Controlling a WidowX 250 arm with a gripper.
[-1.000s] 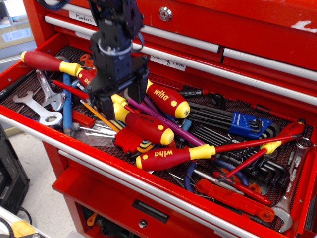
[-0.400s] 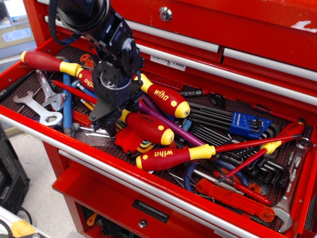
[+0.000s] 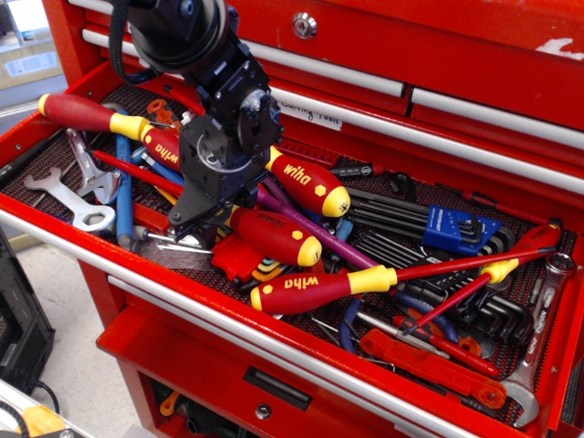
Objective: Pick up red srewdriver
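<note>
The red srewdriver lies in the open drawer, its fat red handle pointing lower right with a yellow butt end and faint dark print. Its collar end is hidden under my gripper, and its red shaft shows to the left. The black gripper is tilted and lowered onto the left end of that handle, with its jaws apart on either side of the collar. The handle still rests on the pile of tools.
A fat red handle with yellow "wiha" lettering lies just behind. A slim red wiha driver lies in front, and another red-handled driver at the back left. Wrenches sit at the left, a hex key set at the right. The drawer's front rail is near.
My gripper has come down from above the tools and tilted, so its jaws now sit at the collar end of the fat red handle. No tool has moved.
</note>
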